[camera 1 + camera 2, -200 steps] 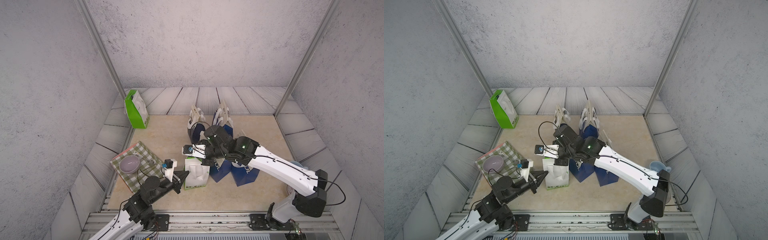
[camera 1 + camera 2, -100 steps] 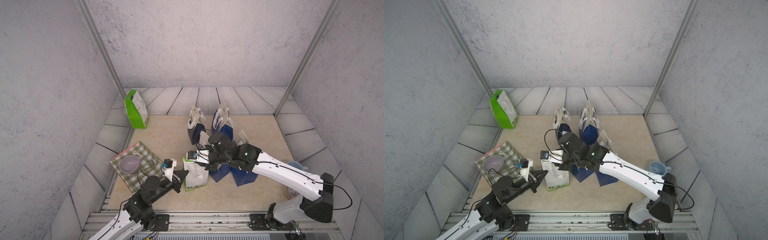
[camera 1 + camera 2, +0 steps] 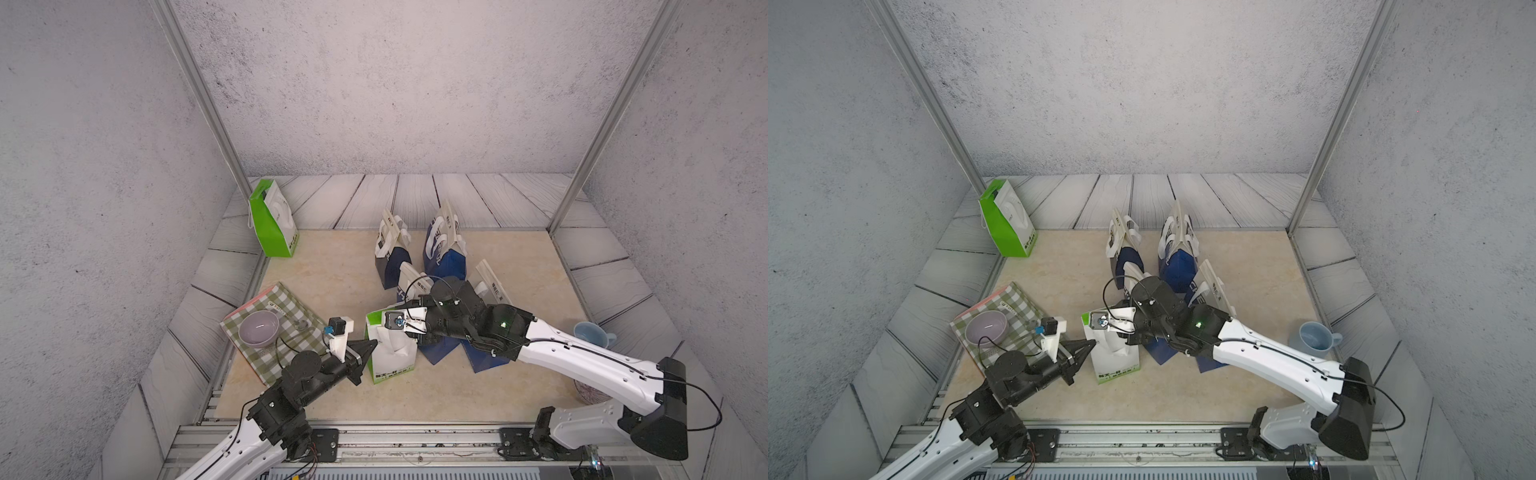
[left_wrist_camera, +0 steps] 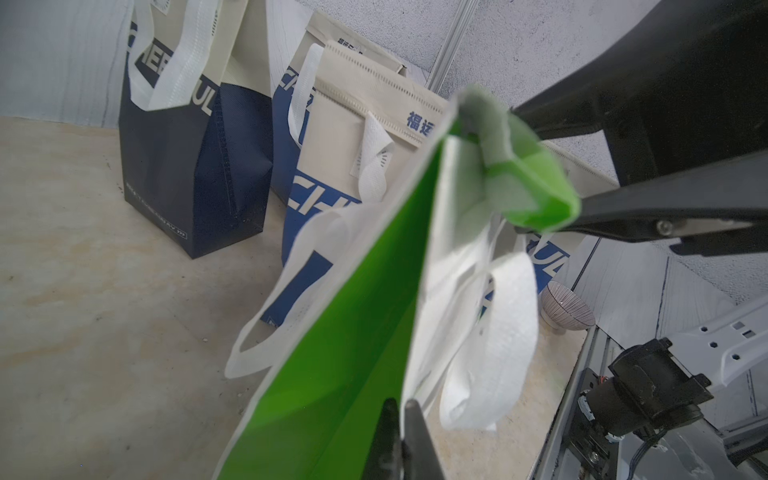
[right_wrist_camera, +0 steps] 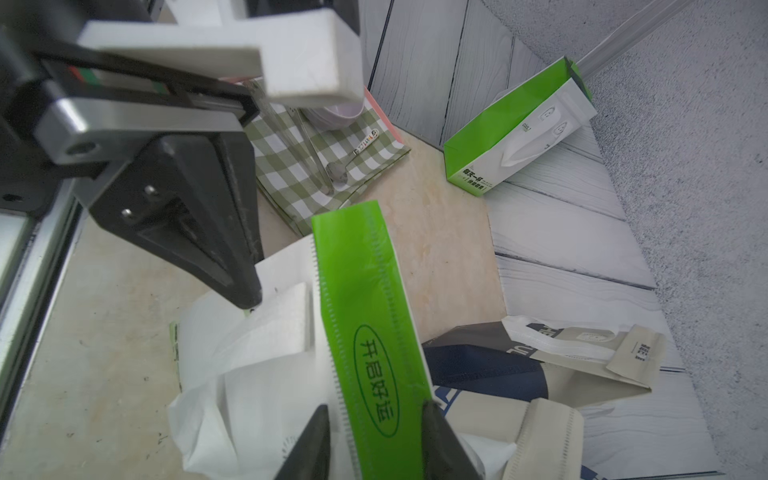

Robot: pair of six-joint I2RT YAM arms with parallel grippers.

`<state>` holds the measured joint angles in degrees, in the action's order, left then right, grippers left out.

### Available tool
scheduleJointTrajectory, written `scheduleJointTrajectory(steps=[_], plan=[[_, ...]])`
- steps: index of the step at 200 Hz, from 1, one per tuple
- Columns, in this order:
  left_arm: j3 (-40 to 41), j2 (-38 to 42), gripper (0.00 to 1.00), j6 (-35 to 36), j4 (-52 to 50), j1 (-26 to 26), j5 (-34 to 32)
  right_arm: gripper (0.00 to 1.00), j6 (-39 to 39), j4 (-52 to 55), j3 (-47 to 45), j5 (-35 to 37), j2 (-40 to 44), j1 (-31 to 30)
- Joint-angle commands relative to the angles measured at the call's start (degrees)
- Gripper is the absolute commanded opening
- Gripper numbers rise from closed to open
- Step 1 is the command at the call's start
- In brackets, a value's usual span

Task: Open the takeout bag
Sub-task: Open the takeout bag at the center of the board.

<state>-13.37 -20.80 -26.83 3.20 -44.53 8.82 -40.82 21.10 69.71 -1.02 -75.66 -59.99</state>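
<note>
Two arms meet at the green-and-white takeout bag [image 3: 392, 361] [image 3: 1117, 361] in both top views. It stands upright, with the left gripper [image 3: 373, 343] putting its pointed tip to the bag's side and the right gripper [image 3: 405, 328] reaching over the bag's top. Dark blue bags [image 3: 440, 249] crowd just behind the right gripper.

On to the left wrist view: the left gripper's fingers [image 4: 411, 436] are clamped together against the bag's green panel, and whether any fabric is caught cannot be told. Beyond them, the green flap [image 4: 523, 166] sits between the right gripper's parted fingers.

Right wrist view now: jaws released, the flap runs out between them. The left gripper's tip touches the bag's white top just ahead.
</note>
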Motion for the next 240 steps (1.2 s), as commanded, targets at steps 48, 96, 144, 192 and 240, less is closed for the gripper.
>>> scheduleJointTrajectory(steps=[48, 96, 144, 192, 240], plan=[[-0.1, -0.47, 0.0, -0.14, 0.61, -0.11, 0.34, 0.4, -7.93, -7.61, -2.75, 8.95, -1.81, -2.52], [-0.08, -0.46, 0.0, -0.2, 0.84, -0.11, 0.64, 0.4, -10.72, -10.74, -3.57, 12.21, -3.17, -3.47], [-0.04, -0.16, 0.0, -0.28, 0.48, -0.11, 0.61, 0.34, -12.39, -14.65, -4.58, 15.66, -3.8, -3.85], [-0.32, -0.35, 0.0, -0.24, 0.53, -0.11, 0.55, 0.2, -12.4, -15.39, -3.97, 16.82, -4.37, -3.88], [-0.35, -0.6, 0.0, -0.15, 0.49, -0.11, 0.61, 0.09, -11.27, -16.36, -3.38, 17.42, -4.56, -3.89]])
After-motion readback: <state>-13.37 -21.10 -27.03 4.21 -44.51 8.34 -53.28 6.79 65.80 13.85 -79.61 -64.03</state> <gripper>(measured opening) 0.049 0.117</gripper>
